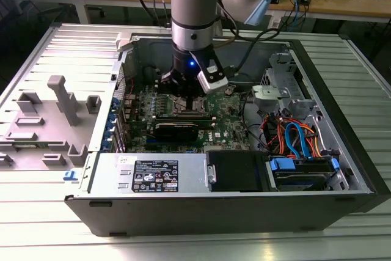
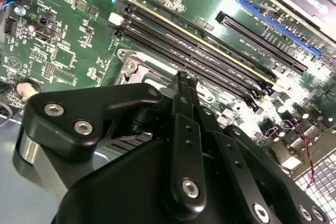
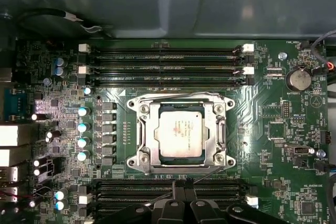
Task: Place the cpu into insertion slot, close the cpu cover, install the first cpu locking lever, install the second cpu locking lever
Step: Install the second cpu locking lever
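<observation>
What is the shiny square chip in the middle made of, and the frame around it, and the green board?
The cpu looks like it has a dull silvery metal top, with soft matte glints. The cpu cover around it seems brighter bare metal, since its edges shine. The green board looks like glossy coated circuit board, probably a stiff plastic-like sheet, with thin pale lines running over it.
</observation>
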Motion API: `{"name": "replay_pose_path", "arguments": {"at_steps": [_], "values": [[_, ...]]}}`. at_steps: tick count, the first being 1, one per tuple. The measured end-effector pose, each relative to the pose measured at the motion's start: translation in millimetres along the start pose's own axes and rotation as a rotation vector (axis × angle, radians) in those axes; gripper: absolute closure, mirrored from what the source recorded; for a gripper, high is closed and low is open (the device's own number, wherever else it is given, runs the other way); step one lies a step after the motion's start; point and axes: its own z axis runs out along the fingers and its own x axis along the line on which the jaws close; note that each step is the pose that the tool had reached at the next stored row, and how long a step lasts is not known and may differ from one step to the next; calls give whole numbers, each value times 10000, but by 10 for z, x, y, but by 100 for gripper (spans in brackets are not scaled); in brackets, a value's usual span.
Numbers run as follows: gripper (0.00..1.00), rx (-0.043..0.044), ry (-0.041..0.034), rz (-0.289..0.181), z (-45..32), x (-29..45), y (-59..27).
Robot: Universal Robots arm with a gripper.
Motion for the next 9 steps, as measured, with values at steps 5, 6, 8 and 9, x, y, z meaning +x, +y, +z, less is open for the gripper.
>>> {"name": "replay_pose_path", "arguments": {"at_steps": [5, 6, 8, 9], "values": [[89, -1, 0, -9, 13, 20, -2], [89, 1, 1, -7, 12, 23, -2], [89, 1, 1, -6, 6, 30, -5], [89, -1, 0, -6, -3, 33, -5]]}}
